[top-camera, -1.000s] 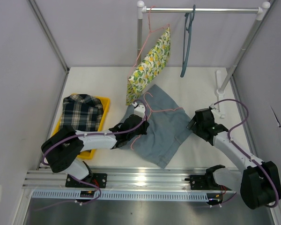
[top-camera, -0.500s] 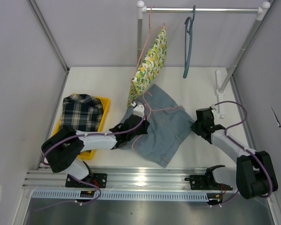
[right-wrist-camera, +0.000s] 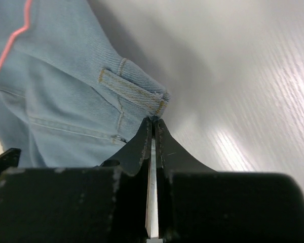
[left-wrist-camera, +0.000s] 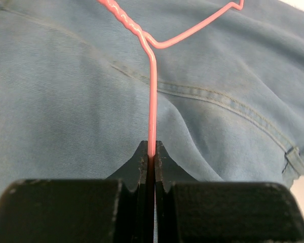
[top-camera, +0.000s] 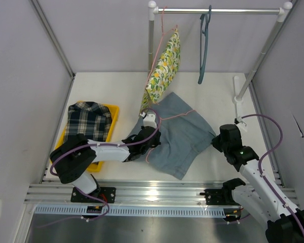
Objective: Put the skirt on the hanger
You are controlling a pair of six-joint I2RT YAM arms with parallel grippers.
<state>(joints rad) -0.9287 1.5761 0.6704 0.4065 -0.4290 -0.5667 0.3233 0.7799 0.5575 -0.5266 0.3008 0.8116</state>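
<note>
The lemon-print skirt point(top-camera: 164, 68) hangs slanted from a pink wire hanger point(top-camera: 159, 35) hooked on the rail. A second pink hanger point(top-camera: 170, 116) lies on the blue denim garment point(top-camera: 180, 139) on the table. My left gripper point(top-camera: 150, 143) is shut on this hanger's straight wire point(left-wrist-camera: 152, 96). In the left wrist view the wire runs out of my left gripper point(left-wrist-camera: 150, 144) across the denim point(left-wrist-camera: 66, 91). My right gripper point(top-camera: 216, 137) is at the denim's right corner. In the right wrist view my right gripper point(right-wrist-camera: 153, 121) is shut, its tips pinching that corner of the denim point(right-wrist-camera: 142, 98).
A blue-grey hanger point(top-camera: 203, 45) hangs on the rail point(top-camera: 228, 10) right of the skirt. The rack's right post point(top-camera: 258, 63) stands at the back right. A yellow tray point(top-camera: 113, 112) holding a dark plaid shirt point(top-camera: 88, 121) sits at the left.
My right gripper has shut and risen a little. The skirt has swung to hang steeper. The left gripper has kept its hold.
</note>
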